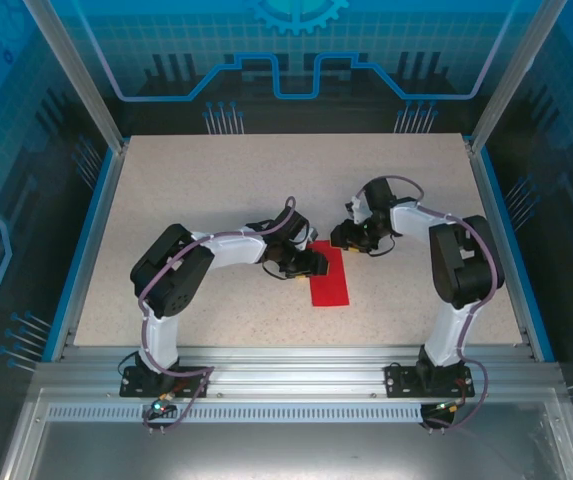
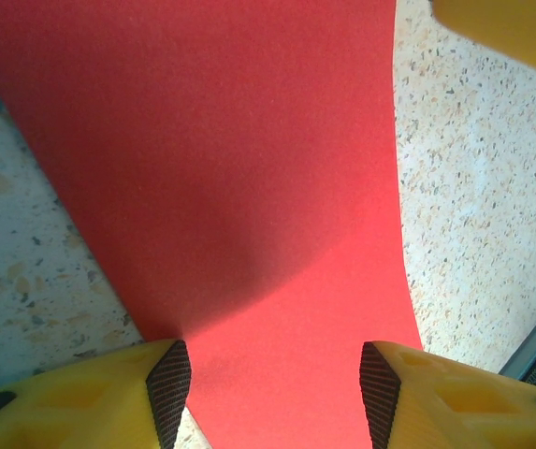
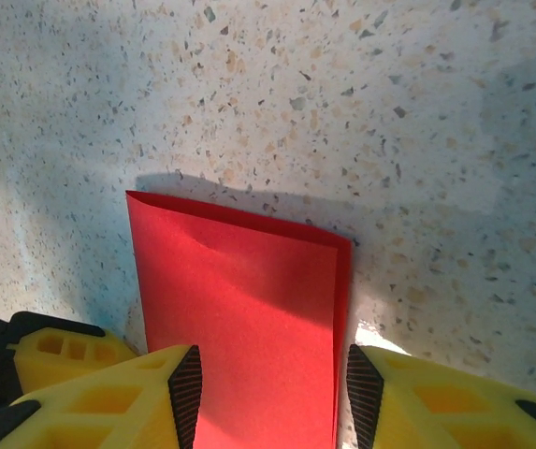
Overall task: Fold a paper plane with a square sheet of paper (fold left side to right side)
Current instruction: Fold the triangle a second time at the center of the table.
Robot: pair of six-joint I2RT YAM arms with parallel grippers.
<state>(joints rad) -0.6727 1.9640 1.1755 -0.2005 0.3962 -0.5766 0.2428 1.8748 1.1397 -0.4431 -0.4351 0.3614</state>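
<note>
The left gripper point(image 2: 275, 398) stood with its yellow fingers spread, the ribbed black pads point(image 2: 168, 398) well apart and nothing pinched between them. The right gripper point(image 3: 272, 393) was likewise spread, one pad on either side of the paper and closing on neither edge. Beneath both lay the square sheet of paper point(image 1: 329, 279), already doubled into a narrow upright rectangle. It sat flat on the table point(image 1: 216, 190) near the middle, a little toward the near edge. The left gripper point(image 1: 311, 266) was over its upper left side and the right gripper point(image 1: 349, 238) was at its far end. In the right wrist view the far end of the sheet point(image 3: 239, 309) showed two layers slightly out of register, with a thin strip of the lower one peeping along the top and right. In the left wrist view the paper point(image 2: 249, 187) was matte, bright red and unmarked, and its long edge bowed faintly. The tabletop point(image 3: 342, 94) was pale speckled stone-look laminate, smooth and hard. By my judgement the sheet would be very light and limp and would slide easily on that surface. It would probably crease wherever it was squeezed — so a free corner or loose edge seemed the place to lift it, with the other tool pressing the body flat.
</note>
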